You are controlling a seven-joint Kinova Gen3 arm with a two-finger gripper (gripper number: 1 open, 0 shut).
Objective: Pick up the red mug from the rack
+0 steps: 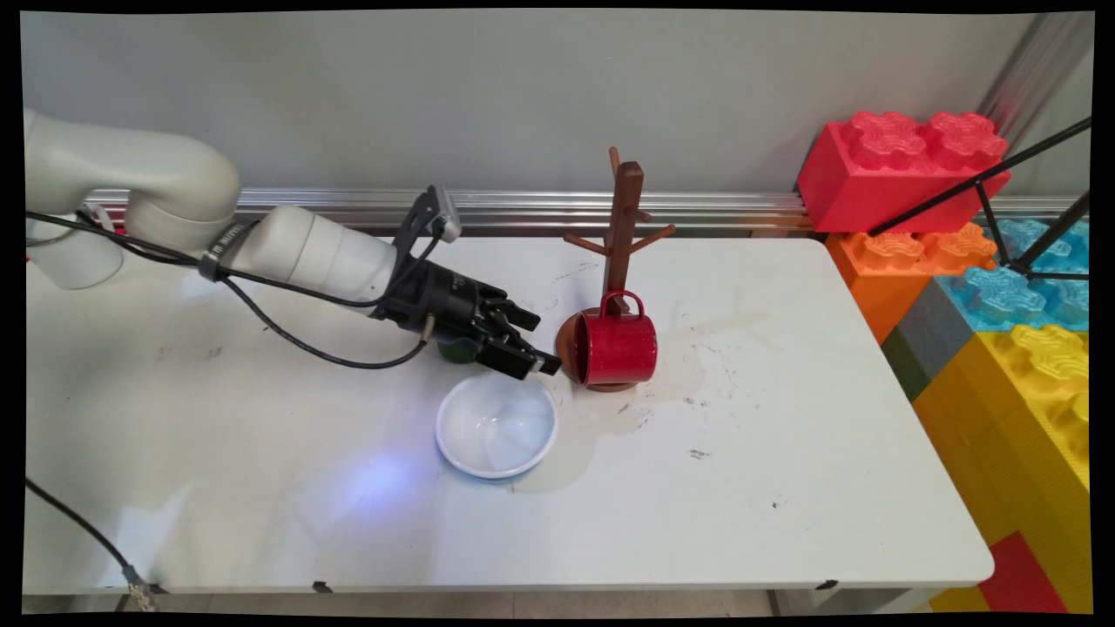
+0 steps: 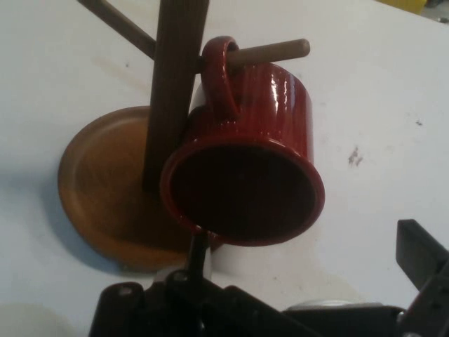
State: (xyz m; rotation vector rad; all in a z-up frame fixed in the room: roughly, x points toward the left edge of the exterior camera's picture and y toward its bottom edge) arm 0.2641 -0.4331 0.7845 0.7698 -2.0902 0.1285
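1. Main view: the black two-finger gripper (image 1: 533, 341) hangs low over the white table (image 1: 784, 488), its fingers spread apart and holding nothing, tips pointing right toward the red mug (image 1: 617, 347).
2. A narrow gap separates the fingertips from the mug; the two do not touch.
3. The red mug hangs by its handle on a low peg of the wooden mug tree (image 1: 622, 228), tilted on its side over the tree's round base, its mouth facing the gripper.
4. In the hand view the red mug (image 2: 245, 168) is glossy, with a dark inside; I cannot tell whether anything is in it.
5. A white bowl (image 1: 496, 425) sits just below the gripper, near the table's middle, showing only its pale inside.
6. A dark green object (image 1: 458, 350) shows partly behind the gripper; its kind is unclear.
7. Wide open tabletop lies right of the mug tree and along the near edge.
8. Large coloured toy blocks (image 1: 958, 261) stack beside the table's right edge.
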